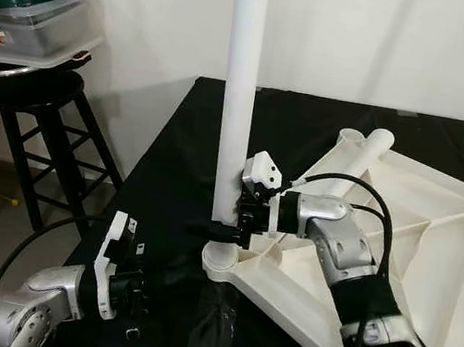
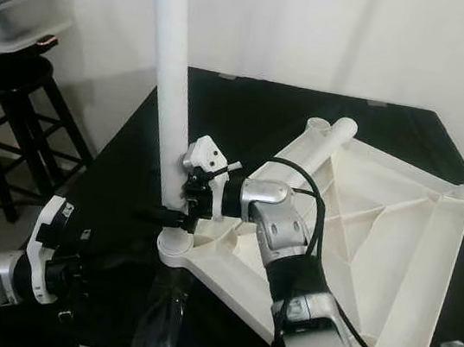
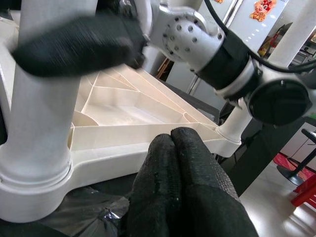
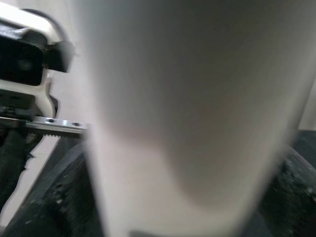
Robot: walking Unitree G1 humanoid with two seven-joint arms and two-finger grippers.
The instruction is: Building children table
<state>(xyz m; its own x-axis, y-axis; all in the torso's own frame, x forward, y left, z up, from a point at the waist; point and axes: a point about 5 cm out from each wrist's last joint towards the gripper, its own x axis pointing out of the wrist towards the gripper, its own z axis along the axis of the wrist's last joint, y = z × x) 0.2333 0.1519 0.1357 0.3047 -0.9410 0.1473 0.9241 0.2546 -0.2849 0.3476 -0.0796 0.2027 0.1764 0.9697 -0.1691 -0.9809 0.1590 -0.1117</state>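
Right gripper (image 1: 226,225) jaws clamped on upright white leg (image 1: 238,96) seated in tabletop (image 1: 413,244) socket; left gripper (image 3: 183,163) jaws closed, empty, beside.

The table leg (image 1: 239,96) is cut off by the top edge in the right eye view. In the right wrist view it is a blurred pale column, hiding most of the right end effector (image 1: 228,230) fingers (image 4: 54,202). The tabletop underside (image 1: 396,242) runs past the right edge. The left end effector (image 3: 180,187) body is cut off below. The stool (image 1: 43,123) label is too small to read.
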